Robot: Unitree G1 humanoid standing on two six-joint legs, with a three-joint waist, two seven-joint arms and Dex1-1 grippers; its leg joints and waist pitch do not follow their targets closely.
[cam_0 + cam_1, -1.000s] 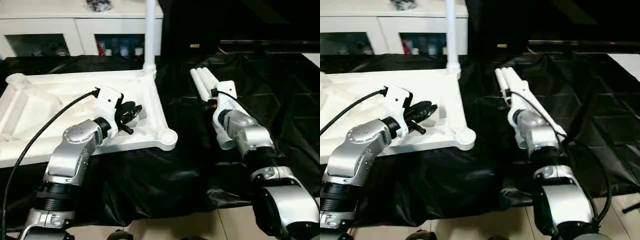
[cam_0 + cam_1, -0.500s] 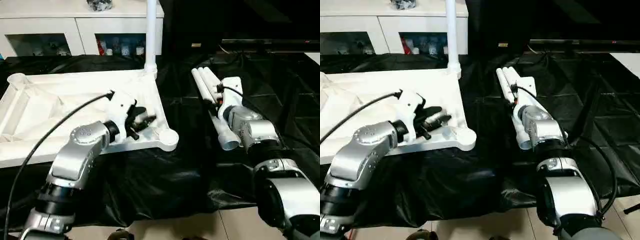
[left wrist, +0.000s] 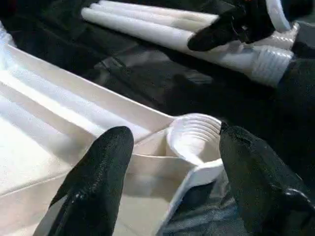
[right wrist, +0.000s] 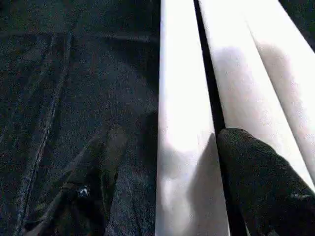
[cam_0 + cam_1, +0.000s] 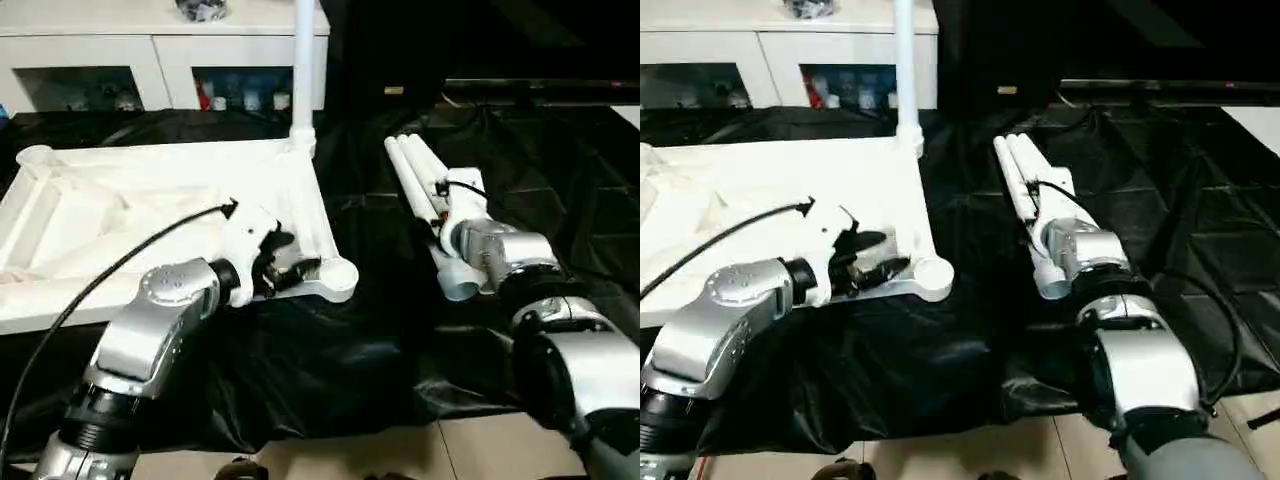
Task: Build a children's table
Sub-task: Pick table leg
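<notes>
Head views: the upturned table top point(image 5: 120, 215) lay on black sheeting point(image 5: 330, 350), one leg point(image 5: 302, 60) upright in its far corner socket; three loose legs point(image 5: 425, 190) lay to its right.
Left wrist: left gripper point(image 3: 170, 162), fingers point(image 3: 98, 182) spread, straddled the near corner socket point(image 3: 194, 137).
Right wrist: right gripper point(image 4: 162, 196), fingers point(image 4: 261, 187) released, straddled one loose leg.

Black sheet point(image 5: 350, 350) under table top point(image 5: 100, 210), 3 legs point(image 5: 415, 170).

The white table top point(image 5: 150, 215) lies upside down, ribbed underside up. One leg point(image 5: 302, 70) stands upright in its far corner socket. Three loose legs point(image 5: 420, 190) lie side by side nearby.
</notes>
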